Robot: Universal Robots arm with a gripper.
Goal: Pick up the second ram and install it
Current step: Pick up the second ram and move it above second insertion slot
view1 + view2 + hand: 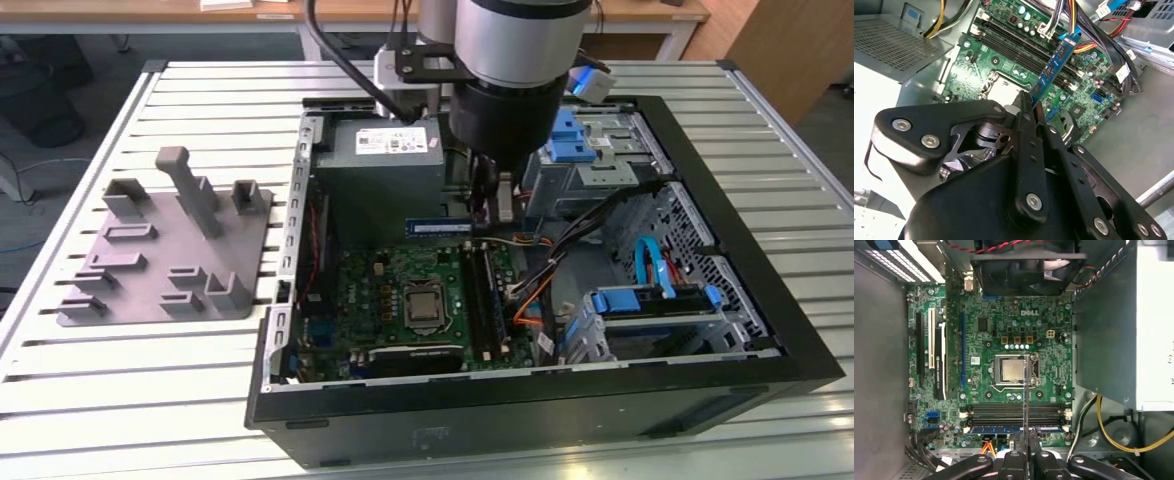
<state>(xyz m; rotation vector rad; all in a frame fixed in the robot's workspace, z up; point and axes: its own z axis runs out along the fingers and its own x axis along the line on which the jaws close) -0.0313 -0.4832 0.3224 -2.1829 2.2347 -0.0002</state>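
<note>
My gripper (478,215) hangs inside the open computer case (747,360), shut on the second ram (439,227), a thin blue stick sticking out toward the exterior view's left. In the second wrist view the ram (1054,65) runs out from between the fingertips of the gripper (1030,102), above the motherboard (1004,75). In the first wrist view it is an edge-on sliver (1025,390) crossing the black memory slots (1016,412) at right angles, clear above them. Another blue stick (1019,430) sits in the slot nearest the gripper (1025,450).
A grey holder plate (167,250) with upright blocks lies on the slatted table, on the exterior view's left of the case. Inside the case are the power supply (380,150), drive cages with blue clips (654,300), a fan (1026,265), the processor socket (1011,369) and loose cables (1114,435).
</note>
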